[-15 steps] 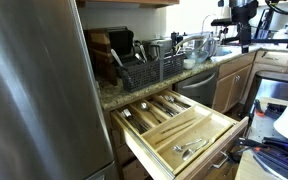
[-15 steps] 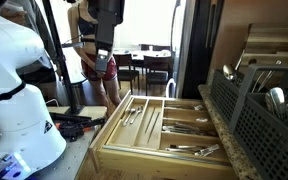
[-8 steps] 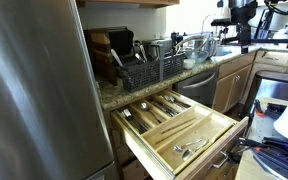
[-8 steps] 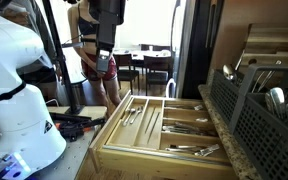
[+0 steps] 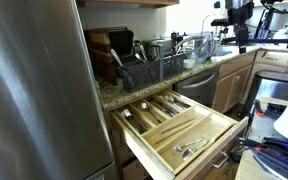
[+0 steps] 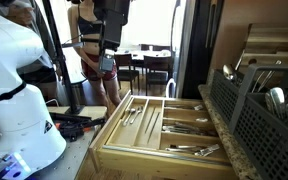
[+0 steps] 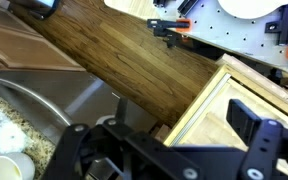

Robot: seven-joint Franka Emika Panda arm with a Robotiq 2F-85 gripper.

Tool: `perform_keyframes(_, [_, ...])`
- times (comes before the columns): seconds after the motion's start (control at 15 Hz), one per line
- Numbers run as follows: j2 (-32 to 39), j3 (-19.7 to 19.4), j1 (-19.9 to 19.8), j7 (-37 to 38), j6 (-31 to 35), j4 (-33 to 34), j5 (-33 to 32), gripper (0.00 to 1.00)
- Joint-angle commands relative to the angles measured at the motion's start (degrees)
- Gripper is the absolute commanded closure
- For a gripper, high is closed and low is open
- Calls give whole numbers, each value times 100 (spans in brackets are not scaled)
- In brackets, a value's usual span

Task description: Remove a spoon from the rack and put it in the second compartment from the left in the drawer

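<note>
High and well to the right of the rack (image 5: 149, 67), my gripper (image 7: 164, 132) hangs open and empty. Cutlery (image 6: 227, 74) stands upright in the rack's holder to drain; which piece is the spoon I cannot tell. The drawer (image 5: 212, 152) is pulled out below, slots exposed.

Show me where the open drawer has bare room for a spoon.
In the drawer, the wide front section is mostly bare wood, bordered by a few utensils near its front edge. The long slots behind it are crowded with cutlery.
</note>
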Motion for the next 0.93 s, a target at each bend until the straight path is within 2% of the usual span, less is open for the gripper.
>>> perform_keyframes(0.0, [208,-20,119,114,97,253,-223,0])
perform_keyframes(0.87, [1079,7,183,123,452,979,-274,0])
